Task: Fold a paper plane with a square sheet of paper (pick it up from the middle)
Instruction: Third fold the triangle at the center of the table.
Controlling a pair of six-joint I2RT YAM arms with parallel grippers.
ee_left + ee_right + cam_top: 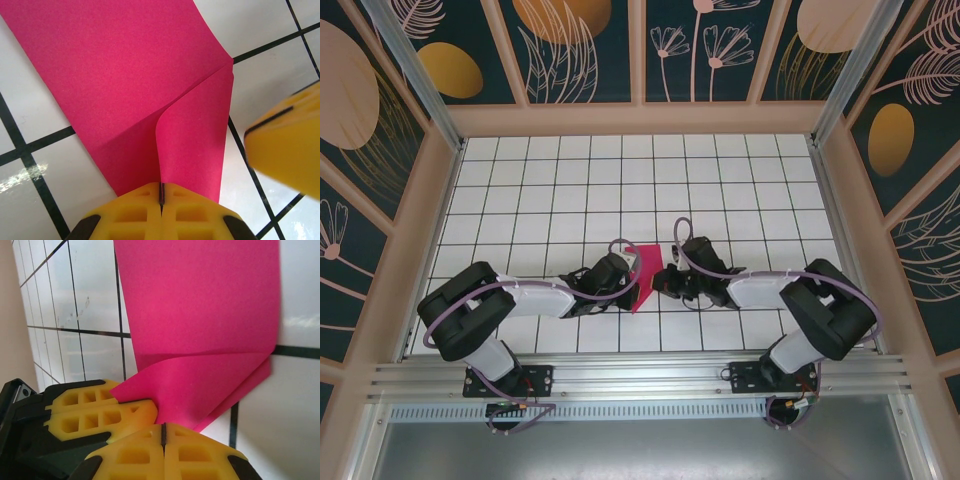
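Fold seemingly underway: square sheet of paper (646, 272) is clamped by closed left gripper (161, 200), with right gripper (163, 432) shut at its edge; creasing likely needed next.

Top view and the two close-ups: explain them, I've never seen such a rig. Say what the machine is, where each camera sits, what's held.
Two black robot arms are bolted at a white tiled table. The wide picture looks down from above; the other two come from a camera on each wrist. A folded pink paper is between the arms. The left gripper is shut on its fold. The right gripper is shut at its edge; whether it pinches, I cannot tell.
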